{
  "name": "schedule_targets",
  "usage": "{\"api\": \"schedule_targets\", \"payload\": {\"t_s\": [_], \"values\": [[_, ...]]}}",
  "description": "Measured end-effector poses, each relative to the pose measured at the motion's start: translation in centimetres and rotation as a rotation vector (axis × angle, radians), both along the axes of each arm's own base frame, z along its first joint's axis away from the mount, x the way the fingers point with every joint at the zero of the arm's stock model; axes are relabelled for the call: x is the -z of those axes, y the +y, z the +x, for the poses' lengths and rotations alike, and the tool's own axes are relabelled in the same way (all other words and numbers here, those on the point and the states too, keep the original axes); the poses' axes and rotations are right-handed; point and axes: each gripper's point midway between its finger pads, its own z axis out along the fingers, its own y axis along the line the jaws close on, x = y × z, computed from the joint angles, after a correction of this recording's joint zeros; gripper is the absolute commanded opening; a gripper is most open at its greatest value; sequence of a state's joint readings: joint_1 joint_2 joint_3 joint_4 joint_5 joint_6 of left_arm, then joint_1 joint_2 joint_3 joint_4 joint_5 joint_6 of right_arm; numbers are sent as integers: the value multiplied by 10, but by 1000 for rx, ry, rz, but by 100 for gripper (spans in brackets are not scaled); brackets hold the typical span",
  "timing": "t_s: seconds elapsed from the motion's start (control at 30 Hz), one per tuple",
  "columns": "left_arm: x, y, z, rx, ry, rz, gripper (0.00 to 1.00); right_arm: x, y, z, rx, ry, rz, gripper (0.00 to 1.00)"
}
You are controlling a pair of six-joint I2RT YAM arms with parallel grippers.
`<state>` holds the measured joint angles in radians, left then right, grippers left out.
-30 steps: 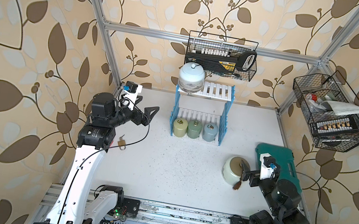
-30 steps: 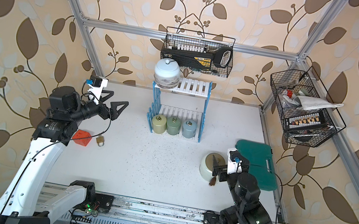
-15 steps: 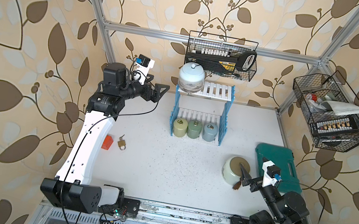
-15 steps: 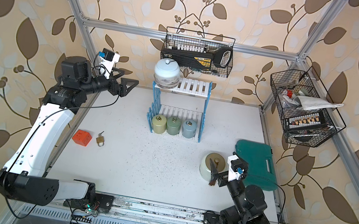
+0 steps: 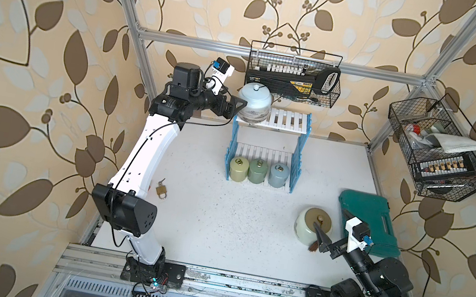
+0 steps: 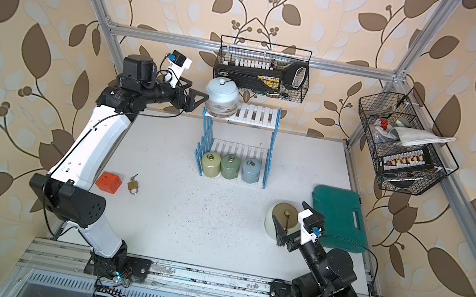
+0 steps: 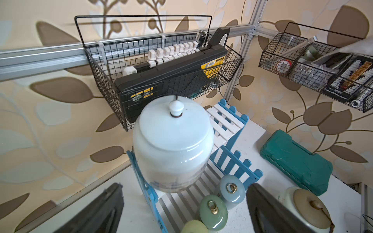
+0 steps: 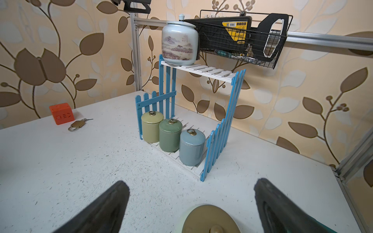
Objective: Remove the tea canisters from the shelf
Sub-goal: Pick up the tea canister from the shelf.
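Observation:
The shelf stands at the back of the table. A pale-blue knobbed tea canister sits at the left end of its top tier. On the bottom tier stand a yellow-green, a green and a grey-blue canister. A cream canister with a gold lid stands on the table at the front right. My left gripper is open at top-tier height, just left of the pale-blue canister. My right gripper is open, just above the cream canister, holding nothing.
A teal tool case lies right of the cream canister. A brass padlock and an orange cube lie at the left. One black wire basket hangs right behind the shelf top; another hangs on the right wall.
My left arm has risen and swung right, bringing its open gripper up to the pale-blue canister. My right gripper has shifted slightly above the cream canister, which stays on the table.

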<state>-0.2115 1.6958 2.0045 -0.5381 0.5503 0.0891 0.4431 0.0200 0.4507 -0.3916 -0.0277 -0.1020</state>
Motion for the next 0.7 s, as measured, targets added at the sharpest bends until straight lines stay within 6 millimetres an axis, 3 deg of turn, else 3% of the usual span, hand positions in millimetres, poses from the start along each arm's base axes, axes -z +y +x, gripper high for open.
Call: {"api": "schedule_targets", "payload": {"t_s": [0.37,0.53,0.7], "values": [[-24,-17,46,-4,-78,2,92,0,-2,1,13,0,-1,99],[-19,-28,66,-4,-90,17,88,0,-2,1,14,-2,-4,99],[-5,-44,72,23,-86,37,84,0,-3,1,17,-4,-7,99]]}}
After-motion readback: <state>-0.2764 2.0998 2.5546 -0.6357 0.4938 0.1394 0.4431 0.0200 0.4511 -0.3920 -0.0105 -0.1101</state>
